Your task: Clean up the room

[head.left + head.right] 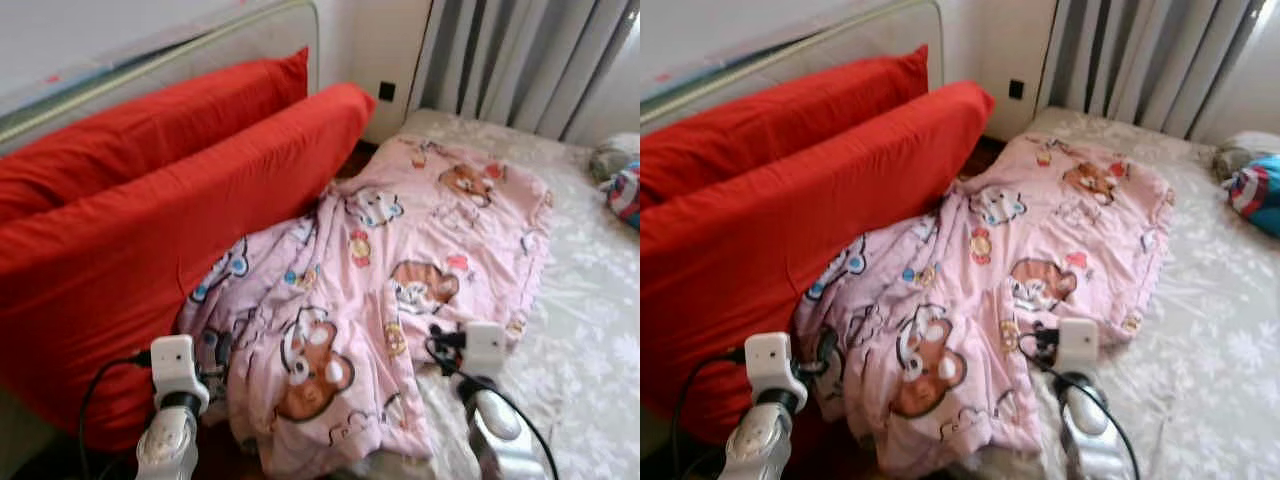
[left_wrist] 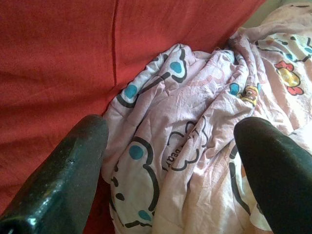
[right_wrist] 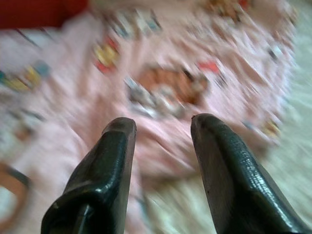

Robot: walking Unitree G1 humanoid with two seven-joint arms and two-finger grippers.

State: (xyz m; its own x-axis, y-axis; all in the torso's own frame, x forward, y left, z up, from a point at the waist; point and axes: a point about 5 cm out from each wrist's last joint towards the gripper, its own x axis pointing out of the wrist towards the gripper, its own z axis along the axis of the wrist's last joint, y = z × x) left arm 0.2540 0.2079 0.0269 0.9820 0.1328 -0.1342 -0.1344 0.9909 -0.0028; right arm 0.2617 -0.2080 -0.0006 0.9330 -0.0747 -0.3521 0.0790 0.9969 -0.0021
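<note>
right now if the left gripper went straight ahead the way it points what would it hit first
Most likely the crumpled pink cartoon blanket, which lies directly between the open fingers of the left gripper. The red cushion sits just to one side. Depth is hard to judge.

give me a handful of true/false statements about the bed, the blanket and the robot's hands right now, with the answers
1. The pink cartoon blanket lies crumpled on the bed. True.
2. Two blue pillows lean at the headboard. False: the two pillows are red.
3. The left hand is open, pointing at the blanket's edge beside the red pillows. True.
4. The right hand is shut on a fold of the blanket. False: its fingers stand apart with nothing between them.
5. The blanket covers the whole bedsheet. False: the pale floral bedsheet lies bare on the robot's right.
6. Grey curtains hang behind the bed. True.
</note>
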